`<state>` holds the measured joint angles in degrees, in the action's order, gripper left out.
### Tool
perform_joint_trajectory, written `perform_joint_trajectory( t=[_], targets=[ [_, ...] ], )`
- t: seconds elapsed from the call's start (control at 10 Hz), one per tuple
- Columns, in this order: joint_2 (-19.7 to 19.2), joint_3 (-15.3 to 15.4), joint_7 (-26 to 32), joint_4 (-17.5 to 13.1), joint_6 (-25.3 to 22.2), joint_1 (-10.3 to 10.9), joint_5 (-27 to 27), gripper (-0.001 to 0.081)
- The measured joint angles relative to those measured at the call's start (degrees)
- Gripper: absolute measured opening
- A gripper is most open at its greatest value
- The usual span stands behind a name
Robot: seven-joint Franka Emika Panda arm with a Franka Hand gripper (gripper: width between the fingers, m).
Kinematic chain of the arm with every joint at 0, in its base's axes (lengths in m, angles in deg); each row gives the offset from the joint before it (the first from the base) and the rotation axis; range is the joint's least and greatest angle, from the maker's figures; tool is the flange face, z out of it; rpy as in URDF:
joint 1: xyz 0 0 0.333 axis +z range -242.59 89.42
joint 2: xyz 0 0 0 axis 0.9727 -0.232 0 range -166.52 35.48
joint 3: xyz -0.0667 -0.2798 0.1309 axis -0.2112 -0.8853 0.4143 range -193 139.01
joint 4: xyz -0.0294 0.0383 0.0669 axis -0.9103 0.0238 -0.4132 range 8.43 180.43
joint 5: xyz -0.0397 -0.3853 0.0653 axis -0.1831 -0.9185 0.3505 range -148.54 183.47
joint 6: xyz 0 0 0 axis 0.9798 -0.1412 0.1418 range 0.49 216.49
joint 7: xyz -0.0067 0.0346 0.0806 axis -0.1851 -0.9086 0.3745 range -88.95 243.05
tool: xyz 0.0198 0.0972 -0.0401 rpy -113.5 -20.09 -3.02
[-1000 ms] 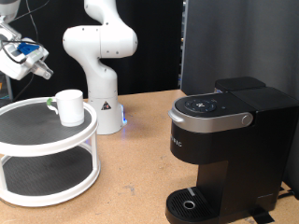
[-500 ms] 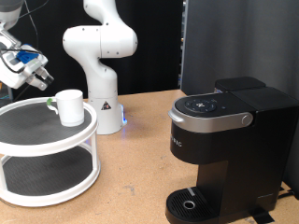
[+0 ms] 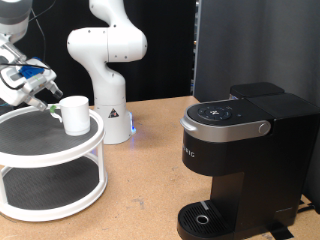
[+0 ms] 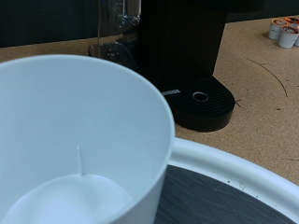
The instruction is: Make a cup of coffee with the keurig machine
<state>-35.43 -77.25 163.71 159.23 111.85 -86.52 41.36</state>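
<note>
The white cup [image 3: 73,113] stands upright on the top tier of a white round two-tier stand [image 3: 62,150] at the exterior view's left. My gripper [image 3: 46,98] hangs just to the left of the cup, close to its rim, with its fingers apart and nothing between them. The black keurig machine [image 3: 240,160] stands at the right with its lid down. In the wrist view the cup [image 4: 84,140] fills the near field and looks empty. The keurig machine [image 4: 182,47] and its drip tray [image 4: 199,101] show behind it. No fingers show in the wrist view.
The white arm base [image 3: 105,60] stands behind the stand. A black panel [image 3: 250,45] rises behind the machine. Small coffee pods [image 4: 285,33] lie on the wooden table beyond the machine. The stand's rim [image 4: 243,168] curves under the cup.
My gripper has come down and to the right, from above the stand's left edge to right beside the cup. The cup and the machine have not moved.
</note>
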Motion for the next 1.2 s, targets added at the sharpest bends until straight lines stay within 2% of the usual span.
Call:
perform_joint_trajectory(
  t=[0.1,0.7,1.2],
  targets=[
    [-0.3,-0.5,1.0,0.8,0.7,0.3,1.0,0.0797],
    [-1.3,-2.6,6.5,4.5,3.0,0.7,1.8,0.0805],
    [-1.7,-4.4,9.0,4.8,3.0,0.7,1.7,0.0778]
  ],
)
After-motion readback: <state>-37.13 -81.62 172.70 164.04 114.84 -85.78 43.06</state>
